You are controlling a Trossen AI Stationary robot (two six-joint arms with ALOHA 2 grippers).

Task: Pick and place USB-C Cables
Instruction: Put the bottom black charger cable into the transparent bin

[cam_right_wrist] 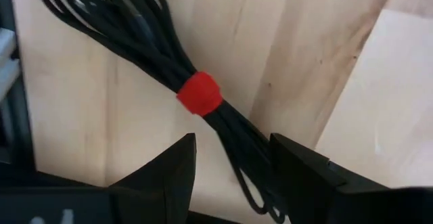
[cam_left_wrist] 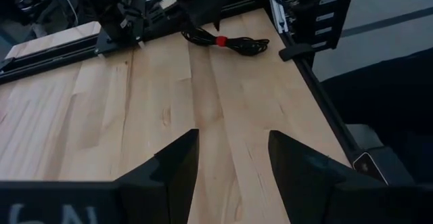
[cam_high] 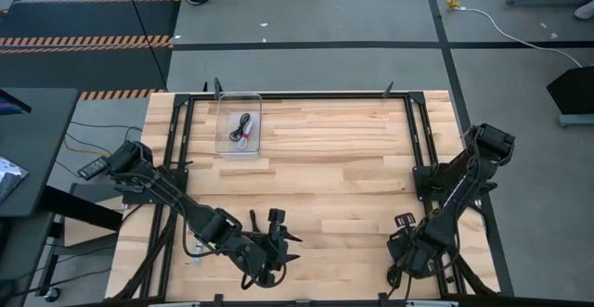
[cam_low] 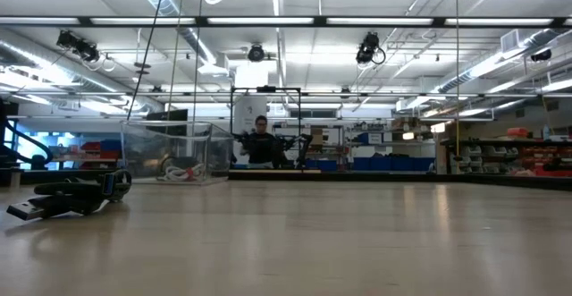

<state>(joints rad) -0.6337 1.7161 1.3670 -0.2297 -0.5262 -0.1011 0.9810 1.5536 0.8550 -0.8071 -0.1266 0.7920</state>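
Black cable in the clear bin (cam_high: 239, 126) at the far left of the table (cam_high: 343, 159): a black bundle and a silvery-white one (cam_high: 252, 137) already lie inside it, so 2 look placed. Holding still along the near edge, my left gripper (cam_high: 276, 242) hangs low over bare wood, fingers apart, nothing between them. From that wrist I can see a black red-tied cable (cam_left_wrist: 226, 41) lying flat across the boards, well ahead of me, next to the black frame rail (cam_left_wrist: 304, 41).

Further right, my right gripper (cam_right_wrist: 230, 176) sits right down over a black red-tied bundle (cam_right_wrist: 162, 55), fingers spread, the tail end of the coil running in between them and the red tie (cam_right_wrist: 200, 93) just beyond the tips. Not clamped yet. From above, that claw (cam_high: 408, 247) is tucked near the right frame.

Risk here, as I judge it: I am lined up on the thin tail, not the tie. Close now and I may pinch only a few strands, and the coil could splay or slip out on the lift. The frame is close too, so a loop could snag on it.
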